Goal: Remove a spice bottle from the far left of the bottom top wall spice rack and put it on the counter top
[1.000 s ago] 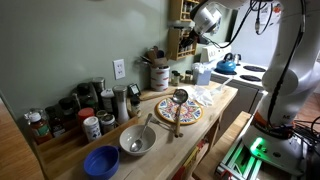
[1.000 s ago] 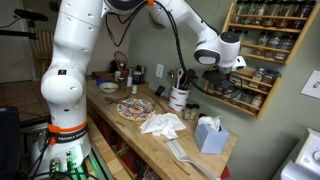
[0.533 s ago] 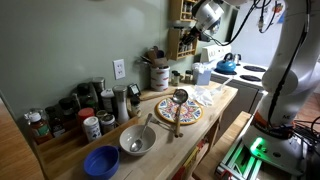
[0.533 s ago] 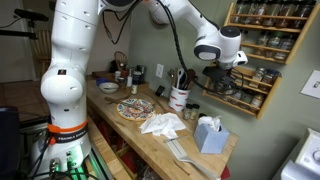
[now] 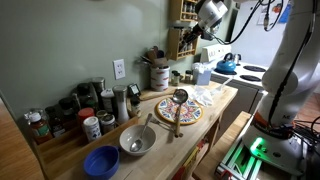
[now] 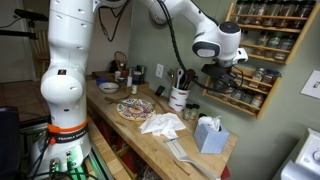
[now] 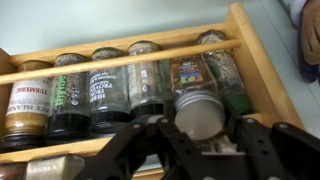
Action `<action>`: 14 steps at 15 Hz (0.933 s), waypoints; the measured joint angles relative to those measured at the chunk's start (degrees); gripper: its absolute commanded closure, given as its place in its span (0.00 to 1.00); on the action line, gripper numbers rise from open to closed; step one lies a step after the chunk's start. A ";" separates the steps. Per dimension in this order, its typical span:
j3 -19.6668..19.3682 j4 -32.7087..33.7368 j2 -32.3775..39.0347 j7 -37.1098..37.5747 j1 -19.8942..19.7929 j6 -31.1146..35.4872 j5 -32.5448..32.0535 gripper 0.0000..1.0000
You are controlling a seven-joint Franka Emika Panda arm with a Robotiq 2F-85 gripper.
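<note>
The wooden spice rack (image 6: 256,48) hangs on the wall above the counter top (image 6: 108,102) and also shows in an exterior view (image 5: 182,34). My gripper (image 6: 222,72) is at the rack's left end, seen also in an exterior view (image 5: 203,33). In the wrist view my gripper (image 7: 198,128) is shut on a spice bottle (image 7: 197,110) with a silver lid. The lid faces the camera, in front of a row of dark jars (image 7: 110,88) behind a wooden rail. The light wooden counter top (image 5: 170,136) lies below.
On the counter stand a patterned plate (image 5: 178,111) with a ladle across it, a grey bowl (image 5: 137,140), a blue bowl (image 5: 101,161), a utensil crock (image 6: 179,98), a white cloth (image 6: 162,123) and a tissue box (image 6: 208,134). Jars line the wall (image 5: 75,108). A blue kettle (image 5: 227,64) sits on the stove.
My gripper has risen slightly at the rack over the last second. The things on the counter have not moved.
</note>
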 measured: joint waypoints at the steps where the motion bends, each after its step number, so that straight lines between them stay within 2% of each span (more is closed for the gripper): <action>1: -0.15 -0.18 -0.37 0.16 0.00 -0.21 0.00 0.76; 7: -1.14 -2.35 -3.40 4.04 0.00 -1.80 -2.67 0.76; 14: -1.90 -4.26 -7.57 11.72 0.12 -8.05 -8.85 0.76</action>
